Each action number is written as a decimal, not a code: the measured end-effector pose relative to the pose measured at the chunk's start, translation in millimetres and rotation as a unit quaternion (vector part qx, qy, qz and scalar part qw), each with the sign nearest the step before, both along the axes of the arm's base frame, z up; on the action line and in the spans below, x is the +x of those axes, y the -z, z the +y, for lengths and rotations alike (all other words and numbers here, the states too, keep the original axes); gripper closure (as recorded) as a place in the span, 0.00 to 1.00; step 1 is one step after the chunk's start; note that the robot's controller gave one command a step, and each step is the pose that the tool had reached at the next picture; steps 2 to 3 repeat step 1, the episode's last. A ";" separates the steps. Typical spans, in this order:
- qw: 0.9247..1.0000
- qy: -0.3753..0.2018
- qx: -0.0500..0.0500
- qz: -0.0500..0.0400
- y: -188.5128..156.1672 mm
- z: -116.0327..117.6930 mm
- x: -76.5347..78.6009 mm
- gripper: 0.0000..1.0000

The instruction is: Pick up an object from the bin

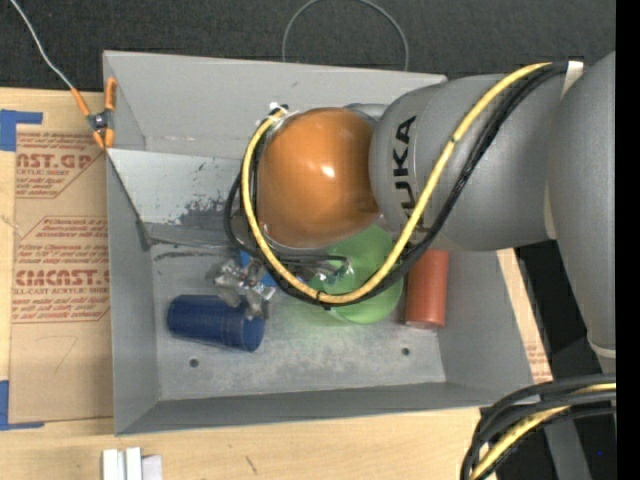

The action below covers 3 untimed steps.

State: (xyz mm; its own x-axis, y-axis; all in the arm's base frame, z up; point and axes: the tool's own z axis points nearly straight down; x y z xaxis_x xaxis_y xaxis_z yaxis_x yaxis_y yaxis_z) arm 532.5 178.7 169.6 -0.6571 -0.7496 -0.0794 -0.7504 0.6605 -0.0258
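Claw [245, 283] down low in grey metal bin [300, 383], tucked beneath arm's glossy orange dome cover [318, 176]. Released or clenched: cannot tell from here. Dark blue plastic cylinder [214, 324] lies on its side just beside claw, to its lower left, right end close under it; touching or not, cannot tell. Bright green round plastic thing [372, 268] right of claw, half under arm. Orange-red cylinder [427, 288] farther right, just beside green thing.

Orange cover [315, 178] on the arm [480, 168] hides most of the pincer [245, 283], leaving its tip in sight below. Just beyond the pincer, toward the arm, a green round thing [372, 268] lies half-covered by arm and cables [300, 290]. Farther that way, a red cylinder's [426, 293] upper end vanishes under the arm.
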 end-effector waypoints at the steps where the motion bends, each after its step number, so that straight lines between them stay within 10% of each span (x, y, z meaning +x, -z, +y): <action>1: 0.989 0.146 0.009 0.009 -52.9 30.5 -27.3 1.00; 3: 0.989 0.146 0.009 0.009 -52.9 30.5 -27.3 1.00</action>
